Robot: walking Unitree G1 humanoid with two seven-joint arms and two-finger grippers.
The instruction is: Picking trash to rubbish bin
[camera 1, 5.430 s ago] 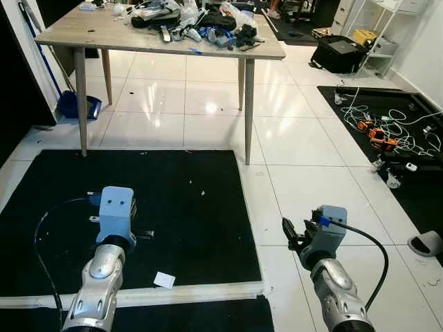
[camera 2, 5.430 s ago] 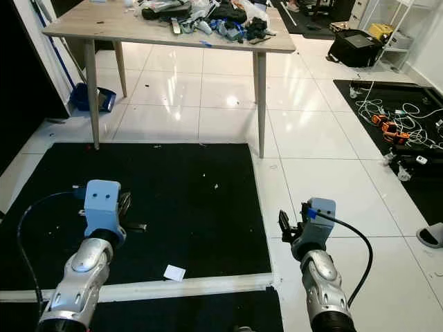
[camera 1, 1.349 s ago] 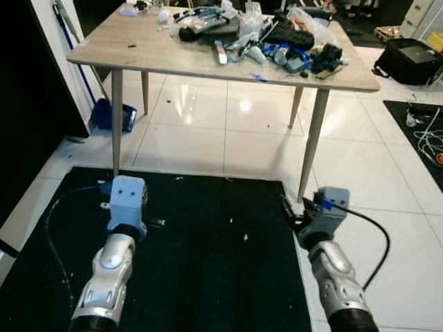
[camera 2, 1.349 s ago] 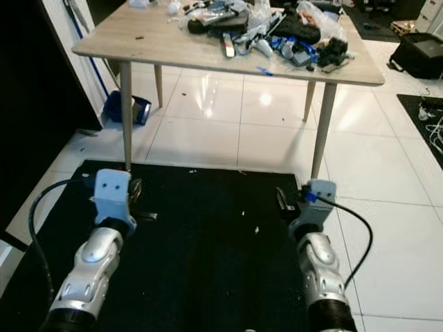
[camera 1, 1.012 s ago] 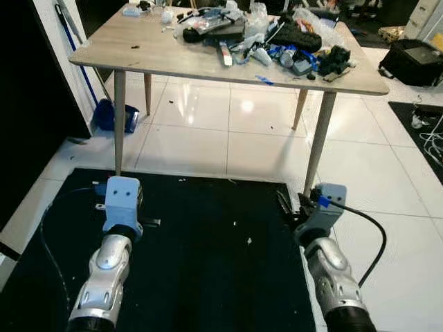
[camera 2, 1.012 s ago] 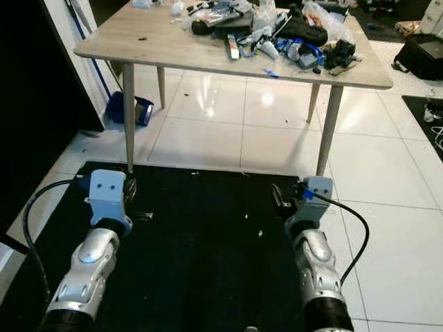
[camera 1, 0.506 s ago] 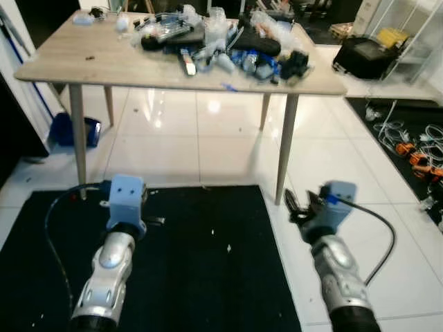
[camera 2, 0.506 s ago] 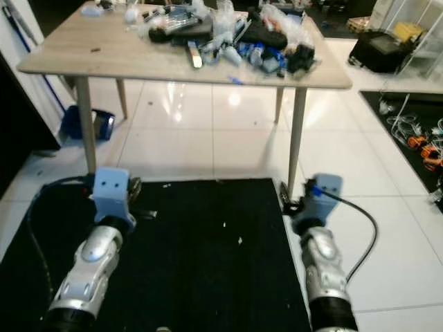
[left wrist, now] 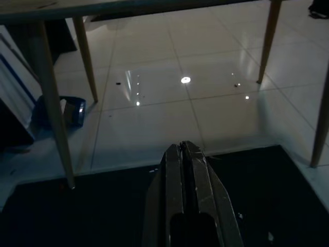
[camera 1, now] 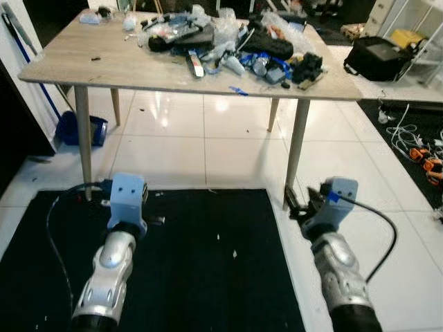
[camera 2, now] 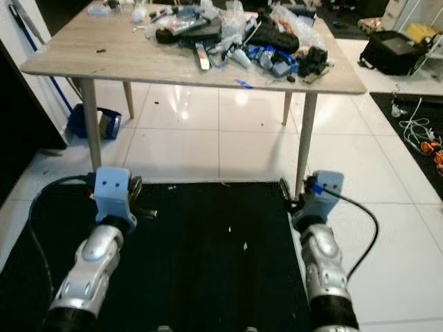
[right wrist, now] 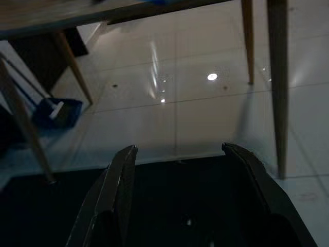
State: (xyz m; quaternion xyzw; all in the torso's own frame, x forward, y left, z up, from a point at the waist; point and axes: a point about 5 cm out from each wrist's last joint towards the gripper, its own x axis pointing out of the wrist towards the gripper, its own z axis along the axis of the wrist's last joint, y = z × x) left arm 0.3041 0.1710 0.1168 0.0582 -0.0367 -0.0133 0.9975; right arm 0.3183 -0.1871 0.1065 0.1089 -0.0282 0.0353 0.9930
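Table (camera 1: 104,66): heaped clutter (camera 1: 235,45). Blue dustpan (camera 1: 77,128) on floor beneath, contents unclear. Left gripper (left wrist: 185,154) fingers pressed together, empty; right gripper (right wrist: 180,164) spread, empty, over mat (camera 1: 208,277).

Open black mat (camera 1: 208,277) ahead, table legs (camera 1: 296,152) flanking, cluttered tabletop (camera 1: 104,62) above

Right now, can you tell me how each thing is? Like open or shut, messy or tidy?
left gripper: shut, holding nothing, over the black mat.
right gripper: open, holding nothing.
wooden table: standing, right half piled with clutter.
blue dustpan: lying on the white floor.
black bag: on the floor, shut.
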